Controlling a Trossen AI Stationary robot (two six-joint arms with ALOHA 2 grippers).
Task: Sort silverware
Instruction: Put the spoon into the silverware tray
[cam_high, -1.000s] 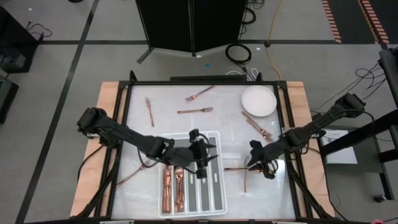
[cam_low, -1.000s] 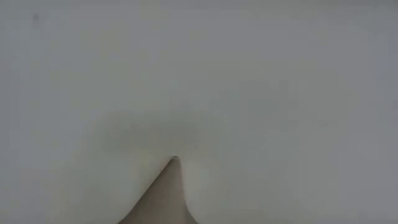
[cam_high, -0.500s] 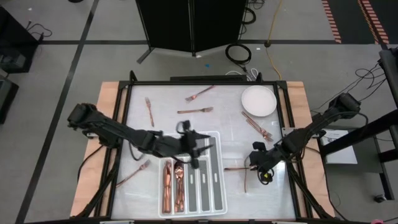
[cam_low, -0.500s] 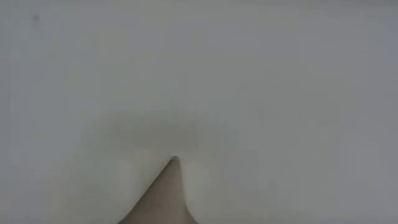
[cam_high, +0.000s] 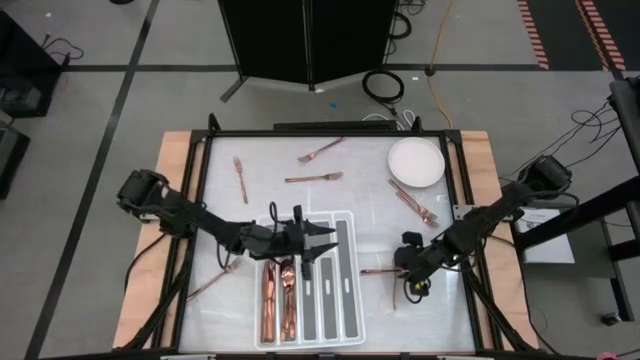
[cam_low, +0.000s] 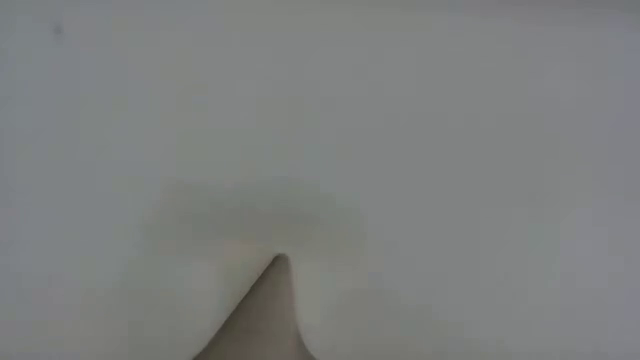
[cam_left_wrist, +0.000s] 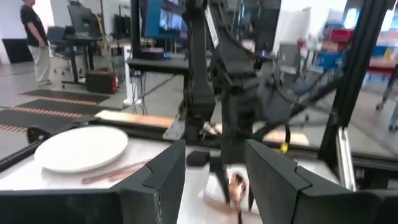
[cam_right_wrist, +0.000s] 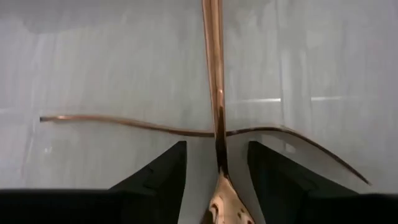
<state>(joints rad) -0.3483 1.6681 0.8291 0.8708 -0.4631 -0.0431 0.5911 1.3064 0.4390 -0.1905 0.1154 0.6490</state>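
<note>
Left gripper (cam_high: 318, 243) spread open, empty, above the white divided tray (cam_high: 350, 310), copper pieces (cam_high: 277, 298) lying in its leftmost slots. Right gripper (cam_high: 403, 283) low over two crossed slim copper utensils (cam_right_wrist: 214, 93) on the white tabletop (cam_high: 380, 225), fingers parted astride one handle.

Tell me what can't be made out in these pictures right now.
- Low view: a blurred pale surface and a brownish pointed shape fill it; table and arms are hidden.
- High view: the right pincer covers part of the crossed copper utensils; their types are too small to tell.
- Left wrist view: blur hides what the copper piece beyond the left pincer is.
</note>
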